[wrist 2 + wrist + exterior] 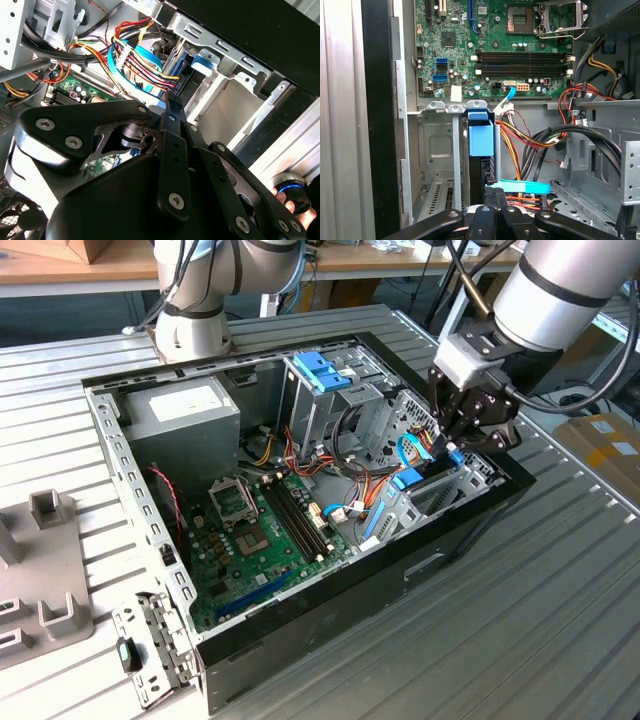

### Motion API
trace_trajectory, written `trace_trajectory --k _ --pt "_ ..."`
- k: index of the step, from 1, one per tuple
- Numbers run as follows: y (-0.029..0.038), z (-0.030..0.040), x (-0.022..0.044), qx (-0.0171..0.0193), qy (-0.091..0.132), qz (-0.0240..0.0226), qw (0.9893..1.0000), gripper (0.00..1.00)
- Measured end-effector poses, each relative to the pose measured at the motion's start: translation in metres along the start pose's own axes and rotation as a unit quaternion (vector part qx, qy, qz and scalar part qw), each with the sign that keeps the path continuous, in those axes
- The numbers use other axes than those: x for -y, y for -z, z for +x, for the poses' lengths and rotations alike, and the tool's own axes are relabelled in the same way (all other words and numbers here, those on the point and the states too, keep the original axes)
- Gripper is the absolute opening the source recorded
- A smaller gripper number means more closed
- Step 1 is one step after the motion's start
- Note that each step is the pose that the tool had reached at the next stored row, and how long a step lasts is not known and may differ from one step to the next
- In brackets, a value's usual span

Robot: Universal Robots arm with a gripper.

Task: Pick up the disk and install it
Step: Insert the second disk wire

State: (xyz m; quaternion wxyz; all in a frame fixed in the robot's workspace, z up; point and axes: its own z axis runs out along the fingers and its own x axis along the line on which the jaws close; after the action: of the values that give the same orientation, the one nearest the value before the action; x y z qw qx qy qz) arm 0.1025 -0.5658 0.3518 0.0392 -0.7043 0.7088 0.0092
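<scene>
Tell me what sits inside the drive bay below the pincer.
The disk stands on edge in the bay, its blue carrier facing up, with the pincer directly above it. The disk's lower body and connectors are hidden by the bay walls.

Disk (481, 140) mostly hidden in bay.

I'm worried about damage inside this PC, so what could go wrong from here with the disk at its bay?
1. The coloured wires and the blue cable run right beside the disk. The pincer could snag or pinch them.
2. The disk stands edge-on between the metal bay rails, so a slight tilt might jam it.
</scene>
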Motion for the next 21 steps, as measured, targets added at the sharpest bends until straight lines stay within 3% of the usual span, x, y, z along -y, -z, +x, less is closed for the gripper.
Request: trace_trajectory --k 14,21 --pt "-0.0083 0.0006 -0.0008 -0.0001 0.000 -0.0001 1.0000 0.11" --pt "-0.0049 0.0001 -0.0006 0.0000 0.000 0.0000 1.0000 0.11"
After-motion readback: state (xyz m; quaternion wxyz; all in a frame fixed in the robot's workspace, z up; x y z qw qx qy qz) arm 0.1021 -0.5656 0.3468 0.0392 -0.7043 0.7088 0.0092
